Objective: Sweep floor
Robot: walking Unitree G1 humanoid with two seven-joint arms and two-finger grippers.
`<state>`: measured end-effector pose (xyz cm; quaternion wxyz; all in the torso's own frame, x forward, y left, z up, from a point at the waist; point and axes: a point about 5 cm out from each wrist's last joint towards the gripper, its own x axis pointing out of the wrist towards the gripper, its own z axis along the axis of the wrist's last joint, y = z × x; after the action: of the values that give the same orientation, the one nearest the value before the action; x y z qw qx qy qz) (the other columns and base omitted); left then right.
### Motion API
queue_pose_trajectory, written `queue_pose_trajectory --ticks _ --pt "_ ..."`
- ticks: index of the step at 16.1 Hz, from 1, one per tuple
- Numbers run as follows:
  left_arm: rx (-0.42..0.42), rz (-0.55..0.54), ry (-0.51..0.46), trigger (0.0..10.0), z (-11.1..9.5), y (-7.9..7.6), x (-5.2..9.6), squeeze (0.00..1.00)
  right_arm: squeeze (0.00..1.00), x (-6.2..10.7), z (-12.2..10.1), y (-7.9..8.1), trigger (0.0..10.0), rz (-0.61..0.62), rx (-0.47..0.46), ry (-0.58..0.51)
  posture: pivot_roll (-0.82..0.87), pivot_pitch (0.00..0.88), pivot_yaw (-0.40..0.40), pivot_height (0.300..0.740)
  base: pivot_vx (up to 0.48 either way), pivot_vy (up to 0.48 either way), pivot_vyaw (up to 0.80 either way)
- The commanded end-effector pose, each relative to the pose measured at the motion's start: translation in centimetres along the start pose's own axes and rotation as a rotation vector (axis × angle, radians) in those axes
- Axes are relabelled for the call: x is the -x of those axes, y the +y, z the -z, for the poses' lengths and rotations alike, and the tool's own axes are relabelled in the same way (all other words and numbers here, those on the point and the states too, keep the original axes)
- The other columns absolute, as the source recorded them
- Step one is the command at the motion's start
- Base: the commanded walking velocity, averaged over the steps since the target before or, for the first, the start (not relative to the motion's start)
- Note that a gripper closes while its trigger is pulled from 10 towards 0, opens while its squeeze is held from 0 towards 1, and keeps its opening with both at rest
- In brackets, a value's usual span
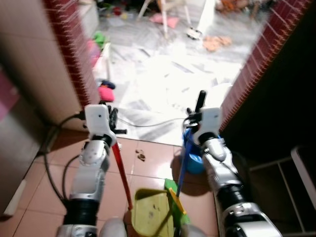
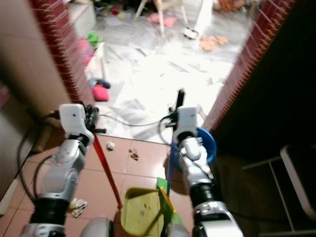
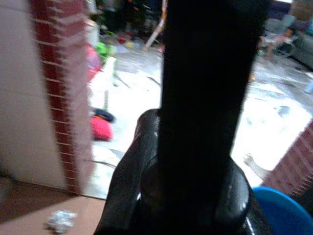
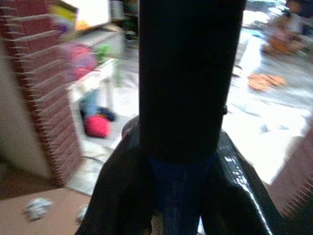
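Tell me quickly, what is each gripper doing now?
Left gripper: shut on the red handle.
Right gripper: shut on the blue handle.

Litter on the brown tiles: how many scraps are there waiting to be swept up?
3 that I can make out: a white crumpled ball, a brownish bit just beside it, and a crumpled wrapper by the left arm. More may be hidden.

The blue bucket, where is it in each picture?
Left eye view: blue bucket low, right of centre, beside the right arm.
Right eye view: behind the right arm, right of centre.
Left wrist view: bottom right corner.
Right wrist view: cannot tell.
Shared landmark: red brick wall.
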<state>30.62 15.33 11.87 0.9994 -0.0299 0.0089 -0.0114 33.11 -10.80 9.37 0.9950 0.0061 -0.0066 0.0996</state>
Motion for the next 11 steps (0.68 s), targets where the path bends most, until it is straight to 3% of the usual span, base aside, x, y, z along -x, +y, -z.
queue_pose_trajectory --ticks 1,9,11 --pt "-0.018 0.027 -0.131 10.0 -3.6 -0.6 -0.9 0.0 0.0 -0.1 -0.3 -0.3 10.0 0.014 -0.014 -0.015 0.06 0.062 -0.047 0.74 0.0 0.48 0.0" --pt "-0.085 0.044 -0.251 10.0 -8.3 -0.4 -1.7 0.0 0.0 -0.2 -0.5 -0.3 10.0 0.018 0.021 -0.037 0.06 0.06 -0.047 0.74 0.0 0.48 0.0" --pt "-0.122 0.039 -0.258 10.0 -8.6 -0.1 -1.8 0.0 0.0 -0.2 -0.4 -0.3 10.0 0.018 0.022 -0.037 0.06 0.06 -0.047 0.74 0.0 0.48 0.0"
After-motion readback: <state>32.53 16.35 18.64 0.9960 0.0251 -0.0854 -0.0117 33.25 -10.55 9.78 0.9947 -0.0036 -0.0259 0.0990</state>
